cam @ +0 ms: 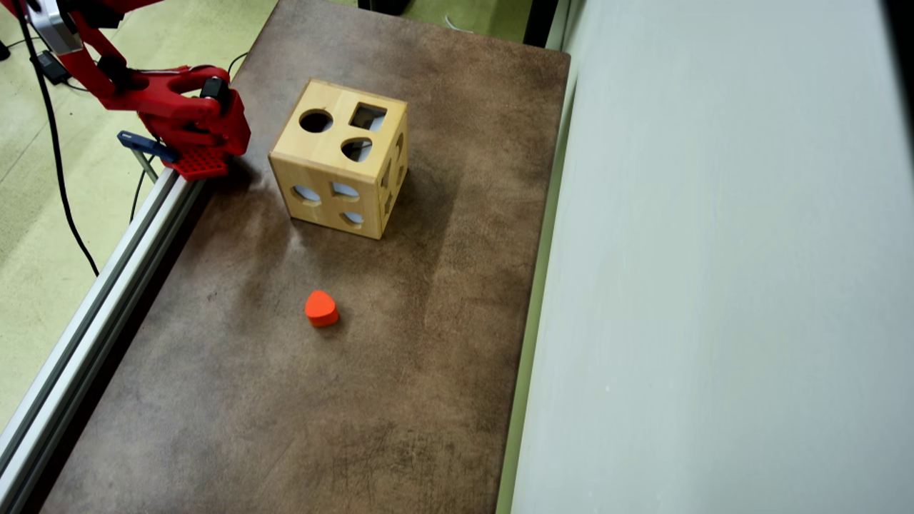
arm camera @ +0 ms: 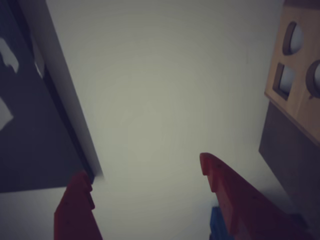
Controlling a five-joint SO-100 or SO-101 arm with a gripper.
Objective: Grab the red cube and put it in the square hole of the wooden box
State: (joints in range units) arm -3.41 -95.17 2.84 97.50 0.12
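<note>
A small red-orange block (cam: pixel 321 308) with a rounded outline lies on the brown table (cam: pixel 443 300), in front of the wooden box (cam: pixel 328 153). The box's top face has a round hole, a square hole (cam: pixel 368 116) and a third, rounded hole. My red arm's base is at the table's left edge, left of the box and far from the block. In the wrist view my gripper (arm camera: pixel 143 165) is open and empty, facing a pale surface. The box (arm camera: pixel 300 65) shows at that view's right edge. The block is out of the wrist view.
An aluminium rail (cam: pixel 93 300) runs along the table's left edge. A pale grey panel (cam: pixel 714 285) borders the table on the right. Black cables (cam: pixel 61 193) lie on the green floor at the left.
</note>
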